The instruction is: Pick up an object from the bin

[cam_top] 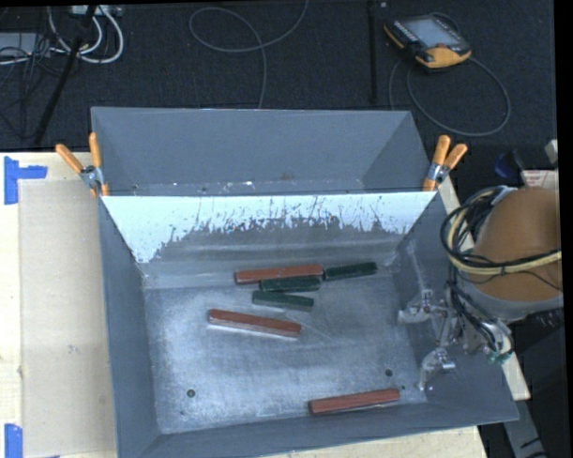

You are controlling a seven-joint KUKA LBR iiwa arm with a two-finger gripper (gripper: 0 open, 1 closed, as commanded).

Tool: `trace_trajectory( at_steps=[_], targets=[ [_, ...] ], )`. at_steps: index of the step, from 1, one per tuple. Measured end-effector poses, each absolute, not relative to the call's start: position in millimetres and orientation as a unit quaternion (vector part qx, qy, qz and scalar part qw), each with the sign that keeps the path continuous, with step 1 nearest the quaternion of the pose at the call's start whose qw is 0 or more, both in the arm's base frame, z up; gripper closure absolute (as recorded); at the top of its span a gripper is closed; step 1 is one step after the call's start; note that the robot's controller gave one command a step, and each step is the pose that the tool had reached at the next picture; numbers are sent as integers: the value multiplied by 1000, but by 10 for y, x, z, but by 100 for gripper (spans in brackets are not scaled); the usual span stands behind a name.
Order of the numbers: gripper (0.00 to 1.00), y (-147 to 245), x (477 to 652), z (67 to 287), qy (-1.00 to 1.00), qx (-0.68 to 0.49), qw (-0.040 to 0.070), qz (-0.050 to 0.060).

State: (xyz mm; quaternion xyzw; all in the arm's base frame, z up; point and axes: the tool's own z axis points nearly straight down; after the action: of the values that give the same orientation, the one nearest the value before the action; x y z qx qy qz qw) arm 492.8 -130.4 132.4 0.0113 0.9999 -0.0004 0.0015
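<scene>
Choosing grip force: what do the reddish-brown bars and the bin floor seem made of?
Reddish-brown bars: matte, flat-sided, one with a pale edge; likely painted wood or plastic. Bin floor: grey metal, scuffed and speckled, dull sheen.

From here I see a bright band of light across the far wall of the bin (267, 203), its floor evenly lit, the surroundings dark at the back and right.

Below me: six bars in the bin (272, 365), of two kinds.
I count three reddish-brown bars: the back brown bar (279, 273), the middle brown bar (255, 323) and the front brown bar (355, 400). I count three dark green bars: the right green bar (351, 270), the centre green bar (290, 284) and the lower green bar (282, 300).
</scene>
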Motion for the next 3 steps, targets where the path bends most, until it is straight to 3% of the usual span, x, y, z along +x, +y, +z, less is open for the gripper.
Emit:
trace_trajectory(
  at_steps=[1, 2, 3],
  targets=[
    [0, -1228, 4613, 1086, 1000, 22, -1, 1],
    [0, -1252, 4702, 1110, 998, -70, 0, 0],
    [100, -779, 4754, 742, 1000, -27, 4, 0]
  ],
)
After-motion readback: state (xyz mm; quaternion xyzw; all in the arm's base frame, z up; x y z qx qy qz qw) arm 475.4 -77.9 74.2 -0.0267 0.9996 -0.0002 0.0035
